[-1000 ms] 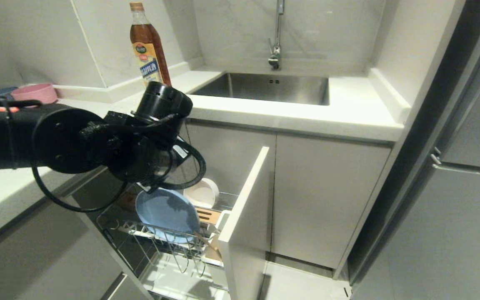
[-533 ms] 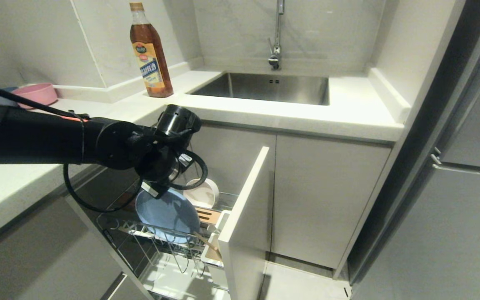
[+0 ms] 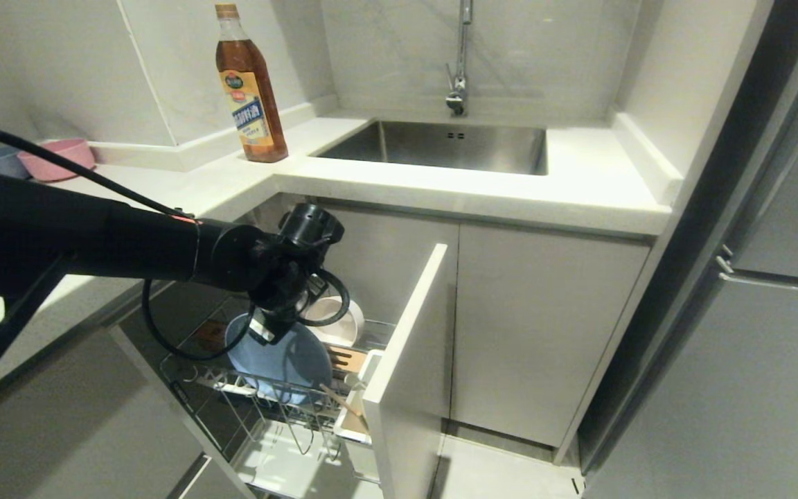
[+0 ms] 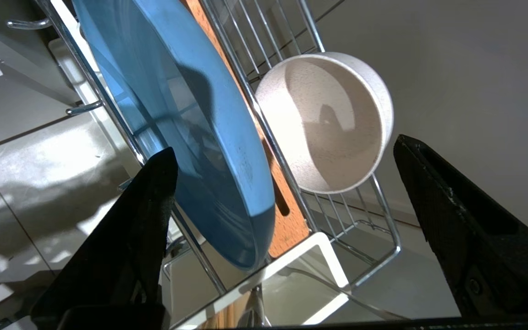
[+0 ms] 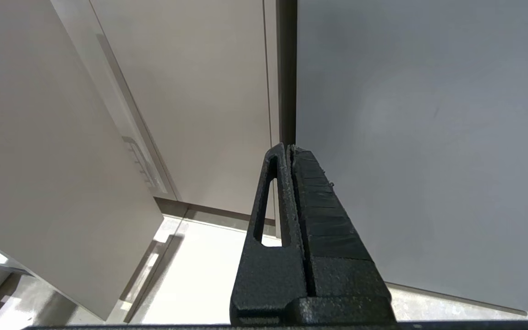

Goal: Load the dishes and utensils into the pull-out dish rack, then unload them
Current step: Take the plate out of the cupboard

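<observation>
- Blue plate point(image 4: 186, 133) stands on edge in the wire rack point(image 3: 260, 409), white bowl point(image 4: 326, 121) tipped sideways behind it.
- Left end effector point(image 4: 282, 151) hangs wide open above both.
- Right end effector point(image 5: 291, 160) is closed.

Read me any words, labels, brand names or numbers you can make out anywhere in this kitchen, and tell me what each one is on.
Bottle on the countertop: its yellow and blue label carries a round green logo and printed lines, all too small and blurred to read.
Light-blue plate, white bowl, dish rack and cabinet doors: no text visible.
Nothing else in any view bears readable writing.
</observation>
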